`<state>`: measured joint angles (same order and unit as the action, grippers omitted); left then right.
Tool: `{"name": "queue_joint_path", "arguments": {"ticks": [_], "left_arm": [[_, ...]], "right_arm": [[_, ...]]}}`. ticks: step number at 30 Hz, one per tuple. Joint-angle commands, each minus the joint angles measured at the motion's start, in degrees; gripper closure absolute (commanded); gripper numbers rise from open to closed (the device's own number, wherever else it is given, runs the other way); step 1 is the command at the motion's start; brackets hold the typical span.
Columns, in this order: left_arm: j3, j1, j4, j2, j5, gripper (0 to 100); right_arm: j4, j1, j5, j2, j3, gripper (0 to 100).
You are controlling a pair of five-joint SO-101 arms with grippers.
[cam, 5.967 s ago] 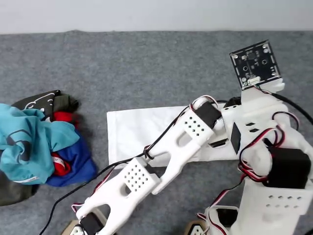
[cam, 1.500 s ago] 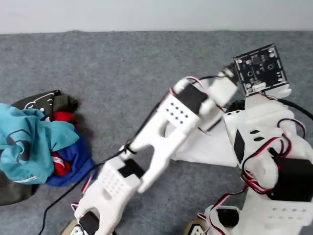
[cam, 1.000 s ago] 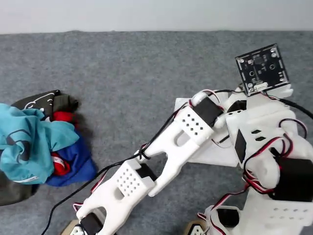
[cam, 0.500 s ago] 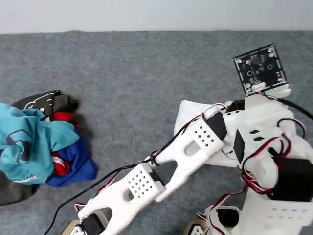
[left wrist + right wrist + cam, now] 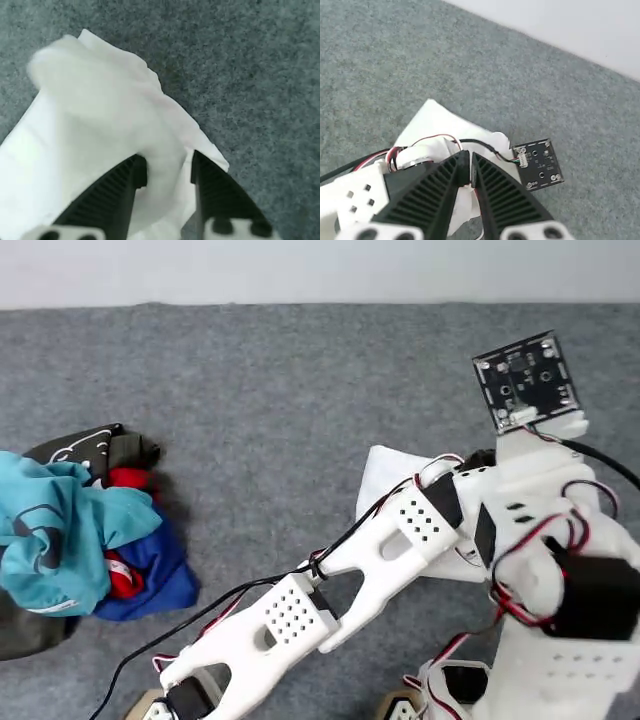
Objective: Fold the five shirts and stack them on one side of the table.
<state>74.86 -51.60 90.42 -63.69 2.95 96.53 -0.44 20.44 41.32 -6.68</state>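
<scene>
Right, left gripper (image 5: 167, 161) low over white shirt (image 5: 90, 125), jaws apart, raised fold of cloth standing in gap between them, not pinched. White shirt lies doubled over on grey carpeted table (image 5: 300, 380), one corner poking out past left arm (image 5: 400, 530). Right gripper (image 5: 470, 164) hangs above white shirt, fingers pressed together, nothing between them. Heap of crumpled shirts (image 5: 70, 530) sits well apart from white shirt, at table edge: teal one (image 5: 45, 520) on top, blue, red and dark ones beneath.
</scene>
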Motion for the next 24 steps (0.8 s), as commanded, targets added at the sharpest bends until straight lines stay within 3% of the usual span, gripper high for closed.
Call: {"name": "queue_joint_path", "arguments": {"ticks": [1, 7, 12, 24], "left_arm": [[2.77, 1.05, -1.05, 1.49, -0.53, 84], [10.33, 5.54, 3.25, 1.49, -0.97, 89], [13.14, 8.53, 7.3, 1.49, -6.07, 95], [2.95, 7.38, 7.56, -1.49, -11.52, 99]], "right_arm": [[-0.48, -0.13, -0.18, 0.92, -0.44, 98.0], [-0.66, -0.4, -0.18, 0.92, -0.53, 98.0], [-1.1, -0.4, -0.18, 0.92, -0.53, 98.0], [-1.19, -0.48, -0.18, 0.84, -0.53, 98.0]]}}
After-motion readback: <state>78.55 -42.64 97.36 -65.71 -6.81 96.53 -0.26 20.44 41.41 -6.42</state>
